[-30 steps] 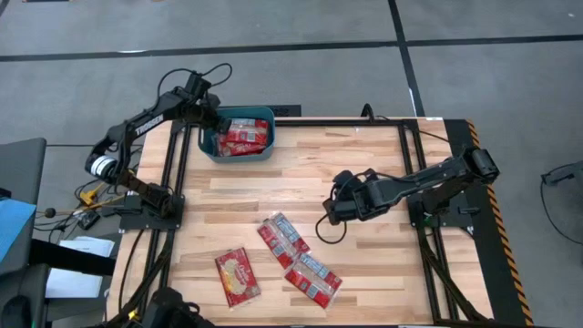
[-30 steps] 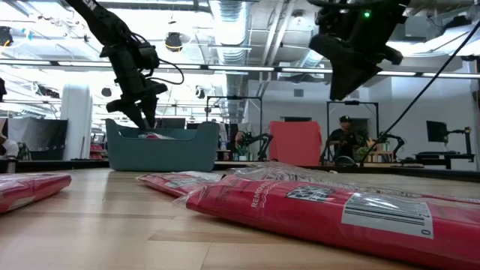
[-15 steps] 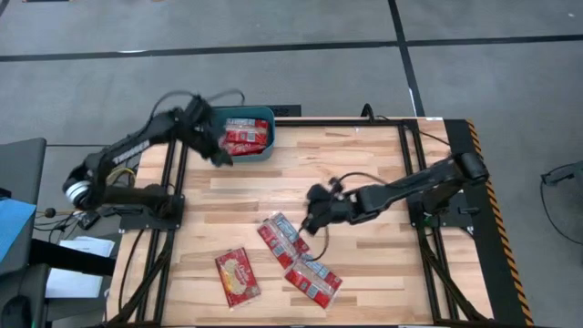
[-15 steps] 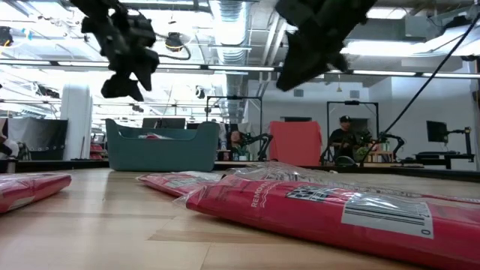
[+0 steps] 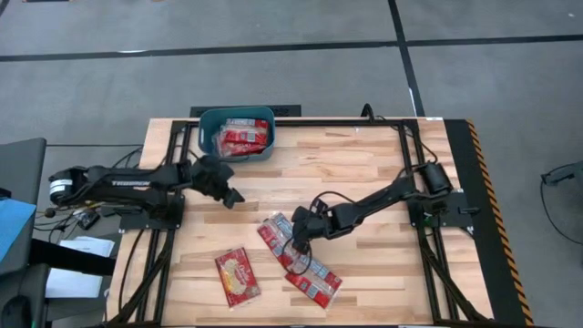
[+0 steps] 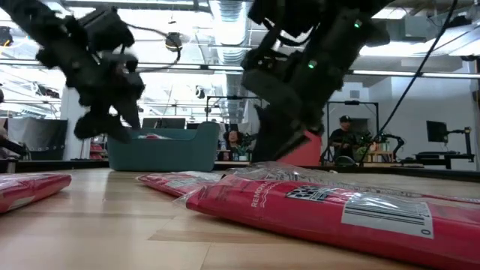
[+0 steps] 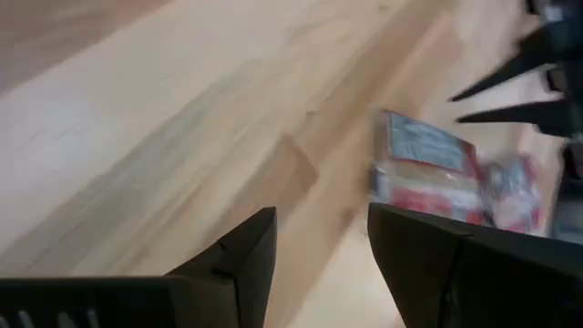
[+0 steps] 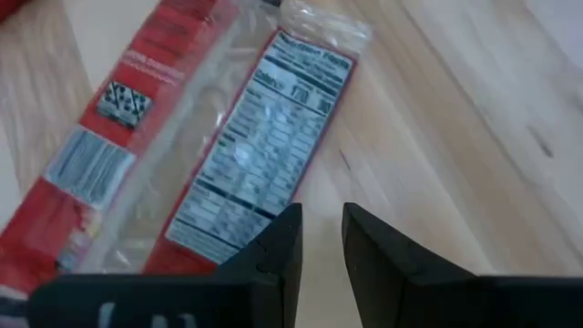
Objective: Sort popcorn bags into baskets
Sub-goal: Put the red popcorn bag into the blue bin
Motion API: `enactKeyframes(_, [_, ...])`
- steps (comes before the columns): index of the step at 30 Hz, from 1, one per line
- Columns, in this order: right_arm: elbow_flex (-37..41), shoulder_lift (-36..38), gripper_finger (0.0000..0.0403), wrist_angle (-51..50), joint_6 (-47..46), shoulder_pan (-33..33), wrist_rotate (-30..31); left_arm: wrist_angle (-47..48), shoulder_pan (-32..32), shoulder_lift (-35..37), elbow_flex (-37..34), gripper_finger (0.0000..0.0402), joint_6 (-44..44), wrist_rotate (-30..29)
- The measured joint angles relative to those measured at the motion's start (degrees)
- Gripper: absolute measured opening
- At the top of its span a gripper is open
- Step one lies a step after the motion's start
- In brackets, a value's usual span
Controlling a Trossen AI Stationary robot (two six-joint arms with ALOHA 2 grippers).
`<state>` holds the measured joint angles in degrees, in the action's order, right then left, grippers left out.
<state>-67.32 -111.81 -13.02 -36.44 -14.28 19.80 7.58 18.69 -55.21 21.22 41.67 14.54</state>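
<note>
My two dark fingers (image 7: 424,264) sit at the frame's near edge, jaws apart with a clear gap, nothing between them. My left gripper (image 7: 319,251) hangs above the bare wooden table (image 7: 155,118), light planks, grain running diagonally. Past my fingertips lies a popcorn bag (image 7: 428,169), red with a pale blue-white label panel, flat on the wood, blurred. Beyond it, dark parts of the other arm (image 7: 537,82) show at the frame's far corner.
</note>
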Motion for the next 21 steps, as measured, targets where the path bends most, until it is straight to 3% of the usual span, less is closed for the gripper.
enactKeyframes(5, [-0.5,-1.0,0.0107,-0.1,-0.6,0.1,-0.4,-9.2,-1.6,-3.4,-4.8,0.0163,5.2,-0.5])
enactKeyframes(12, [-0.6,1.0,0.0107,2.6,3.0,0.0,-0.4,-12.6,-3.8,-7.9,-4.8,0.0168,5.6,-0.8])
enactKeyframes(21, [-0.7,0.7,0.0107,6.8,5.4,-1.1,-4.0,-18.9,-6.3,-16.1,-4.9,0.0265,8.8,1.9])
